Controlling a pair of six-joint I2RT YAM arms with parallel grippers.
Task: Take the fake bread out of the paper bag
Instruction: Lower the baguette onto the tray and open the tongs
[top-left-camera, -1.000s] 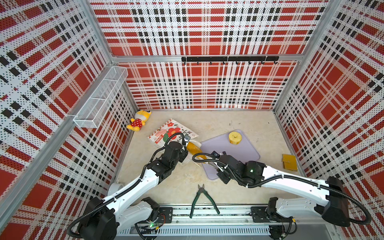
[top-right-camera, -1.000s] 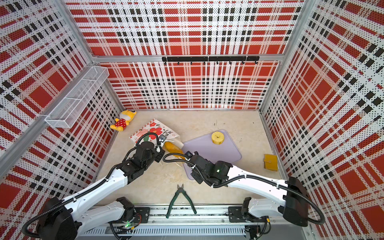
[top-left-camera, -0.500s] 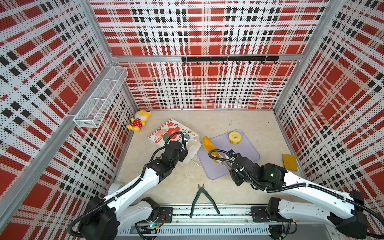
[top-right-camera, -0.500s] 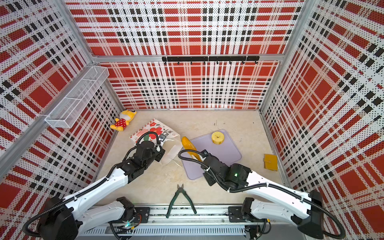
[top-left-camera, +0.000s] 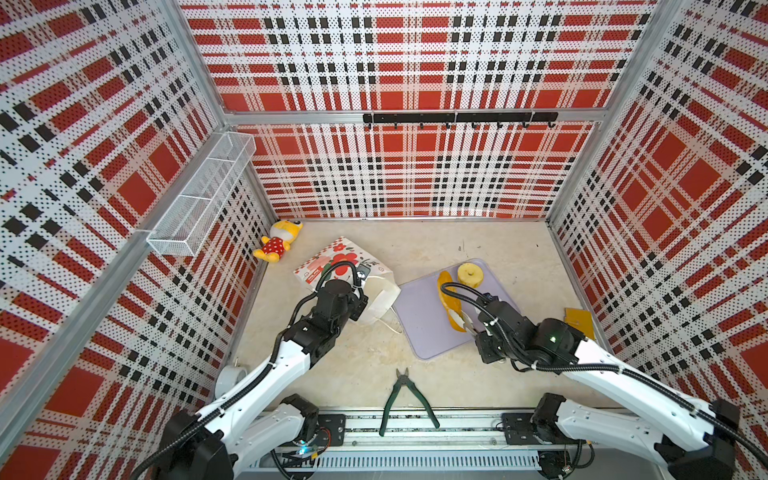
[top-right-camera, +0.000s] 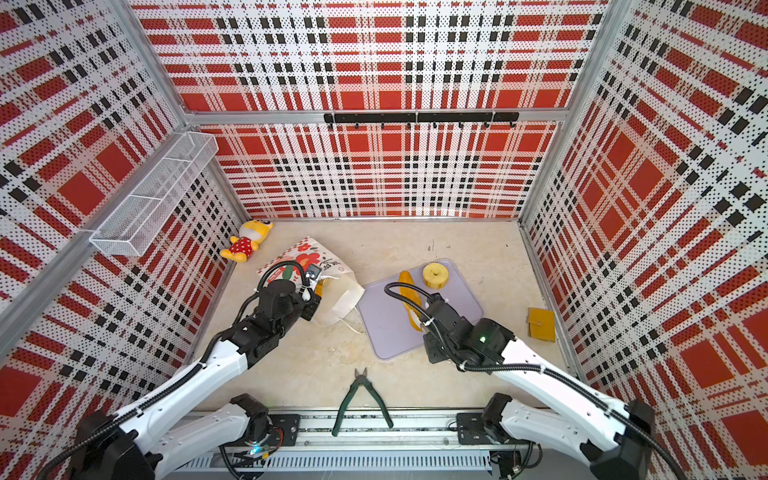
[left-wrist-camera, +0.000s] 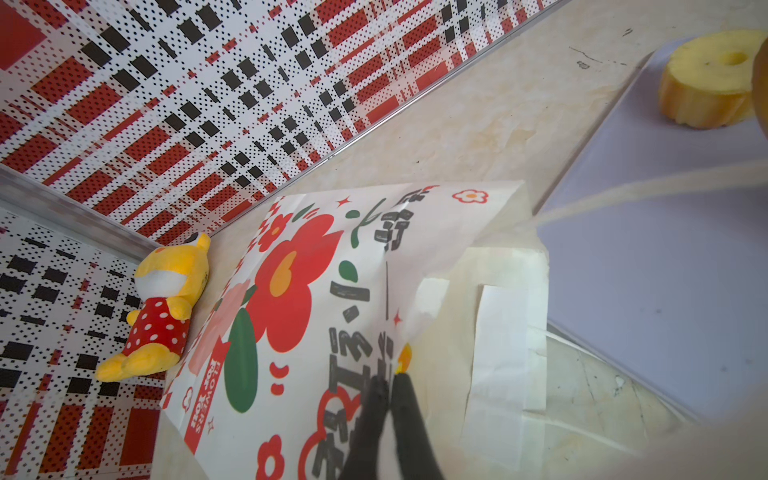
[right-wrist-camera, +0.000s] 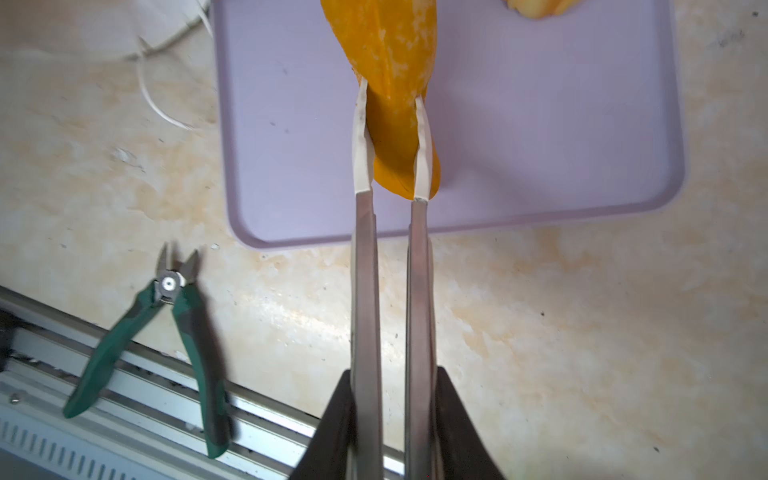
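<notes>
The white paper bag (top-left-camera: 332, 266) (left-wrist-camera: 316, 291) with red flowers lies on its side, mouth toward the lilac tray (top-left-camera: 419, 328). My left gripper (left-wrist-camera: 388, 380) is shut on the bag's upper edge at the mouth. An orange bit of fake bread (left-wrist-camera: 405, 355) peeks out inside there. My right gripper (right-wrist-camera: 392, 89) (top-left-camera: 461, 319) is shut on the near end of the long loaf (right-wrist-camera: 386, 37) (top-left-camera: 451, 307), holding it over the tray (right-wrist-camera: 540, 124). A yellow fluted ring cake (top-left-camera: 470, 274) (left-wrist-camera: 706, 83) sits at the tray's far edge. I cannot see what else is in the bag.
A yellow plush doll (top-left-camera: 276, 247) in a red dotted dress lies in the back left corner. Green pliers (top-left-camera: 405, 395) lie at the front edge. A flat yellow square (top-left-camera: 577, 322) sits by the right wall. A wire basket (top-left-camera: 203, 195) hangs on the left wall.
My right gripper has carried the long loaf from the bag's mouth rightward over the tray. The left gripper has kept its hold on the bag while shifting a little.
</notes>
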